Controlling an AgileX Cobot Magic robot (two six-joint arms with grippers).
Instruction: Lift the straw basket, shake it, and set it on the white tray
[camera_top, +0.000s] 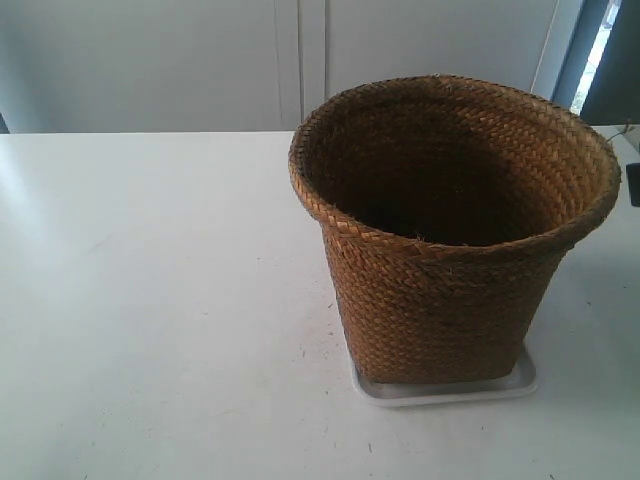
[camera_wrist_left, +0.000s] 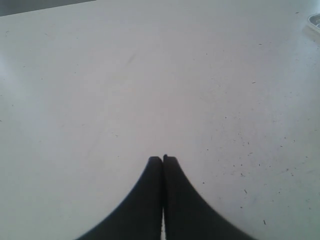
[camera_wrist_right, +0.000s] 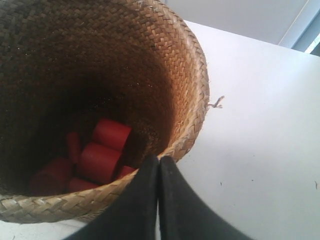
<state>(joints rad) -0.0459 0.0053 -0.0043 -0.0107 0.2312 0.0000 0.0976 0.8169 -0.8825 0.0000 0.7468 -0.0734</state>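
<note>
Straw basket (camera_top: 440, 290): upright, seated on white tray (camera_top: 450, 396). Tray rim showing only along the base's near edge and one corner. Basket mouth much wider than the tray.
Contents: several red cylinders (camera_wrist_right: 102, 155), heaped at the dark bottom.
White table (camera_top: 150, 300): beneath both, lightly speckled.
Left gripper (camera_wrist_left: 163, 160): clenched, fingers pressed flat together, empty, over bare tabletop.
Right gripper (camera_wrist_right: 159, 159): clenched likewise, nothing between the fingers, tips just at the basket's braided rim. Contact with the rim not discernible.

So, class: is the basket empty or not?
Not empty: red cylinders lie at the bottom of the basket, seen in the right wrist view.
</note>
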